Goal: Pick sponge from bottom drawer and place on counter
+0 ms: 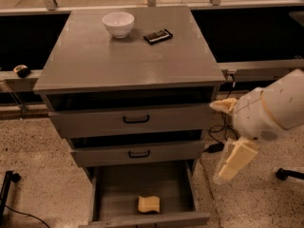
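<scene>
The pale yellow sponge (148, 204) lies flat near the front of the open bottom drawer (109, 194), slightly right of its middle. The grey counter (128, 56) is the top of the drawer cabinet. My gripper (228, 134) hangs in the air to the right of the cabinet, level with the two upper drawers, above and to the right of the sponge. Its cream fingers (236, 159) stand apart and hold nothing. The white arm segment (275, 108) comes in from the right edge.
A white bowl (118, 23) and a dark flat packet (158, 36) sit at the back of the counter. The two upper drawers with black handles (136, 119) are slightly ajar. Cables and a plug (216, 147) lie on the floor to the right of the cabinet.
</scene>
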`<state>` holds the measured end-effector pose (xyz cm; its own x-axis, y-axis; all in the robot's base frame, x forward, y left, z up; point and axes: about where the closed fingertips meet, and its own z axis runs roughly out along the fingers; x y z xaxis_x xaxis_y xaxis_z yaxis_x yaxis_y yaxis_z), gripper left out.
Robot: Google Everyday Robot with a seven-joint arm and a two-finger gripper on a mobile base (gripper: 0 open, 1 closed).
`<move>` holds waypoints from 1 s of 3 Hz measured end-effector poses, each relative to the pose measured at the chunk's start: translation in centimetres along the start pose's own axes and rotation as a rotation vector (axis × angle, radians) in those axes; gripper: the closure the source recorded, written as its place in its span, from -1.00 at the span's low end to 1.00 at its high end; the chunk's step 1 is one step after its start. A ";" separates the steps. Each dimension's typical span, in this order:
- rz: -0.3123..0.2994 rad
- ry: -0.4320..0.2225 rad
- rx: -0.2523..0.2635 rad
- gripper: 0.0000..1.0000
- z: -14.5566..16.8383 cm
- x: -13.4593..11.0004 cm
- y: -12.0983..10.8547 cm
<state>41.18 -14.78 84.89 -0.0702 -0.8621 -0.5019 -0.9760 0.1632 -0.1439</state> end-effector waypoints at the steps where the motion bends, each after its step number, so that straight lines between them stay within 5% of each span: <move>1: -0.022 -0.001 0.010 -1.00 1.3 0.2 0.4; 2: -0.039 -0.077 0.025 -1.00 2.3 -1.2 0.3; 3: -0.095 -0.276 0.019 -1.00 7.4 -4.5 0.7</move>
<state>42.33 -7.24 80.75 0.0823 -0.7112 -0.6981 -0.9714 0.0992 -0.2156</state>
